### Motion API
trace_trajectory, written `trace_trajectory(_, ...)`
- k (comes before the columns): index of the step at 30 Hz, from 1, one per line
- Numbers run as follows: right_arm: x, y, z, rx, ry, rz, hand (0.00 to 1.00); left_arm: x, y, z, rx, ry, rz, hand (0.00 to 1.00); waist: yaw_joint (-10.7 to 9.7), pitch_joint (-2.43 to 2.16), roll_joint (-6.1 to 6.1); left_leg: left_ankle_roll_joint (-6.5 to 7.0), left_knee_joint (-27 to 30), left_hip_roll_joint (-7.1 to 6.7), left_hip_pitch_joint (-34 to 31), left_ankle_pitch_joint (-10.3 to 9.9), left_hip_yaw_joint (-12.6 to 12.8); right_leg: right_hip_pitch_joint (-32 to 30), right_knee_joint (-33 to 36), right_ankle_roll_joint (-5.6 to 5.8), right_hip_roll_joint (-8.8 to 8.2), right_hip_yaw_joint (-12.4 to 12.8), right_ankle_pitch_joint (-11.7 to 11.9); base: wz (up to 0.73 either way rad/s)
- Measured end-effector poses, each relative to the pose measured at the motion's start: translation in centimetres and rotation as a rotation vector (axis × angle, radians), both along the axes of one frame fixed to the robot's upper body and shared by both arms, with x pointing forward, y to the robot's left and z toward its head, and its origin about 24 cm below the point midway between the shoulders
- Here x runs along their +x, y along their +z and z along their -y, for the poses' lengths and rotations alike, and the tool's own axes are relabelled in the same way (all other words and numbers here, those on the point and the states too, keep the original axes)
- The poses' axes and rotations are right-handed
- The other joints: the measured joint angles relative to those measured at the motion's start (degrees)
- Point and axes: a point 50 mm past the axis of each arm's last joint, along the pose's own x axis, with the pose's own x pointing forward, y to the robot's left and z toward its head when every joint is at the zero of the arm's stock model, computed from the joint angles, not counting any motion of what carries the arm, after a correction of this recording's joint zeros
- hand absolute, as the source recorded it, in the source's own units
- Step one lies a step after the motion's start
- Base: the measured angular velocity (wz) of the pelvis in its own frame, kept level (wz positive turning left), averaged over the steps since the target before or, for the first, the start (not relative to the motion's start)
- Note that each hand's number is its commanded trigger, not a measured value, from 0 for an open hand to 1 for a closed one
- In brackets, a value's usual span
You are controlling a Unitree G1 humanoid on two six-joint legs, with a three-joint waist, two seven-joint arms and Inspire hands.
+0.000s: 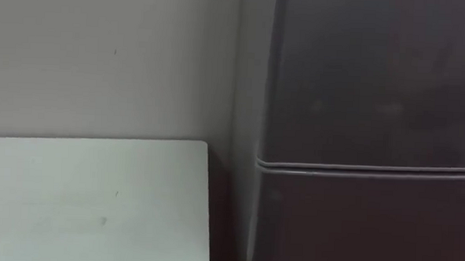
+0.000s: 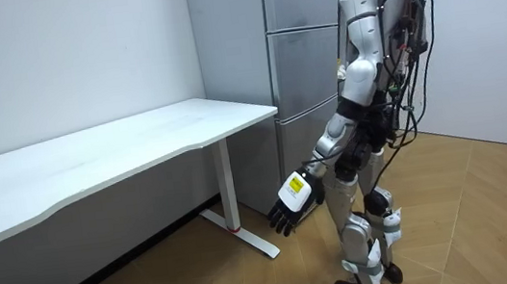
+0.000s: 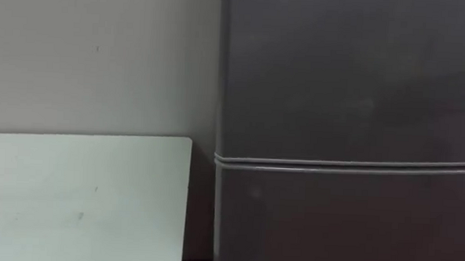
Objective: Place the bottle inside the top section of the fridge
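Grey metal fills the right side of the eye views: the fridge [image 1: 376,89] stands close in front of the robot, both doors flush, with the seam [image 1: 372,167] between the upper and lower doors running level across that side. The white table [image 1: 88,195] sits just beside the fridge on the robot's left, against the wall.

In the room view the robot stands upright facing the fridge, near the table's end. Its left hand [image 2: 290,201] hangs low beside its thigh. The fingers look slack and loosely spread with nothing in them, though they are small at that range.

Where the bottle is I cannot tell. The shut doors and the empty left hand fit two stages. The bottle may be waiting somewhere out of sight, or it may already be behind the upper door with that door closed again.

If the upper door does have to be worked, the care lies in picking the right one. The door to open is the one above the seam, so the hand must rise well clear of that line. From here the door's pulling edge cannot be made out, so it should be found before reaching. The table's corner crowds the left side, so the arm should lift straight up and not swing outward.
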Motion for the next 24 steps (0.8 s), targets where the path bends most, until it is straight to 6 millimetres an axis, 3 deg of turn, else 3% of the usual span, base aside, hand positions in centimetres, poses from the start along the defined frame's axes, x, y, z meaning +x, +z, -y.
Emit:
trace_trajectory(3,-0.9,-3.2,0.5,0.168,-0.078,-0.040,0.00,-0.3,0.0,0.0,0.006,0.037,-0.001,0.00,-0.3,0.13,0.20,0.02,0.2,-0.01,-0.2,0.0,-0.1,-0.1,-0.1,0.06,-0.05,-0.1,-0.1,0.02)
trace_trajectory(8,-3.2,-8.8,0.4,0.423,-0.178,-0.147,0.00,-0.1,-0.2,0.5,-0.013,0.062,-0.003,0.00,-0.2,-0.03,0.64,0.13,0.6,-0.23,-0.7,-0.1,-0.5,-0.3,0.1,0.20,-0.31,-0.7,-0.2,0.07)
trace_trajectory(13,-5.1,-14.5,-1.5,0.681,-0.268,-0.287,0.00,0.0,-0.4,1.0,-0.030,0.067,-0.012,0.00,0.1,-0.06,1.67,0.13,0.0,-0.27,-0.4,-0.1,-0.3,-0.4,0.2,0.20,-0.32,-0.6,-0.3,-0.03)
trace_trajectory(17,-6.3,-16.9,-2.8,0.754,-0.294,-0.386,0.00,0.1,-0.6,1.3,-0.039,0.062,-0.010,0.00,-0.2,-0.08,1.88,0.13,-0.1,-0.35,-0.2,-0.1,-0.5,-0.1,0.0,0.27,-0.34,-0.6,-0.4,0.02)
trace_trajectory(24,-10.0,-21.9,-5.0,0.866,-0.274,-0.638,0.00,-0.3,-0.9,2.5,-0.053,0.042,-0.026,0.00,0.3,-0.08,2.46,0.17,-0.4,-0.55,0.1,-0.1,-0.6,0.3,0.1,0.39,-0.43,-0.3,-0.5,-0.01)
